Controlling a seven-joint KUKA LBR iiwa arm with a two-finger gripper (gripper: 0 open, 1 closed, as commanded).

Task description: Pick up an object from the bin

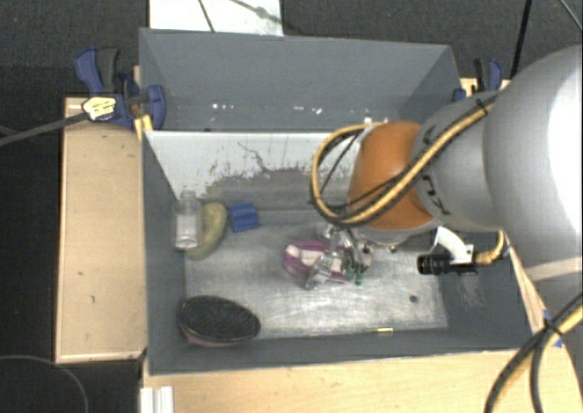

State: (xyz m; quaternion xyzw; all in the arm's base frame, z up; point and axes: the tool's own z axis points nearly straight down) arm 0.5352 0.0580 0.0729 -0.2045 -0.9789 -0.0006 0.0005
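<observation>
Grey arm (537, 147) reaches from the right; its gripper (342, 265) sits just right of a purple object (299, 259), touching it; whether it grips I cannot tell.

In the bin (160, 293), a bottle (187, 220), a lump (214, 225) and a block (243, 216) lie side by side at back left, a disc (217, 320) lies front left, and the gripper (339, 262) is in the middle, just right of a roll (298, 261).

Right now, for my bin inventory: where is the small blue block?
In the camera view, the blue block lies left of centre near the back wall, just right of the yellowish lump and clear bottle.
</observation>
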